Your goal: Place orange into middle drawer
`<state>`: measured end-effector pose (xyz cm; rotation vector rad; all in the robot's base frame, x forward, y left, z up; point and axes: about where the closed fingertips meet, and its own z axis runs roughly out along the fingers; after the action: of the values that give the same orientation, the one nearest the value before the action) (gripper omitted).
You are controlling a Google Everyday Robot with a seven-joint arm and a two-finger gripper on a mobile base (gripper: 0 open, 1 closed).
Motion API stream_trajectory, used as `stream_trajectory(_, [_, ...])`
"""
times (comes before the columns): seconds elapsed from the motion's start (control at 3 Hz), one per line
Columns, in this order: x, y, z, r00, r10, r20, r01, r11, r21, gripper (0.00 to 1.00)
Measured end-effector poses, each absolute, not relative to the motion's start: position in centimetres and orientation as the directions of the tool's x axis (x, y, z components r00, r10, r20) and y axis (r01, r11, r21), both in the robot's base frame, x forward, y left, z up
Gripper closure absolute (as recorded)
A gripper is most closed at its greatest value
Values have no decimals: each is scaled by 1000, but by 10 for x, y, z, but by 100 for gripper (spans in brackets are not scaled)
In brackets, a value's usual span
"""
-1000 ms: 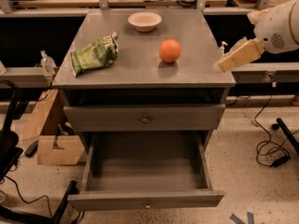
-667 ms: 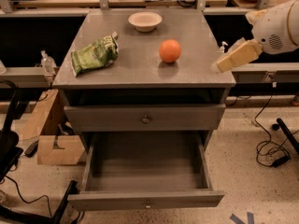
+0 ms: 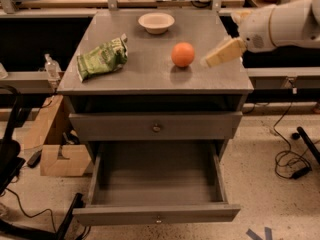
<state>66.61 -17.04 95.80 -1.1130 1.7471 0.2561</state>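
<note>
The orange is a round fruit resting on the grey cabinet top, right of centre. My gripper, cream-coloured on a white arm, reaches in from the right and hovers just right of the orange, a small gap apart, higher than it. The middle drawer is pulled out at the bottom front, its long grey tray bare, with a small knob on its front panel.
A green snack bag lies on the left of the top. A white bowl sits at the back. A shut drawer front with a knob is above the open drawer. Cardboard boxes and cables lie on the floor.
My gripper has moved left, closer to the orange. The orange, bag, bowl and drawers have not moved.
</note>
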Motion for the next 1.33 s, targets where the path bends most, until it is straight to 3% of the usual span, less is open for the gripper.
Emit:
stream_trajectory(0.67, [739, -141, 924, -58, -471, -880, -816, 530, -230, 0])
stream_trajectory(1.33, [771, -120, 885, -93, -372, -924, -844, 522, -125, 0])
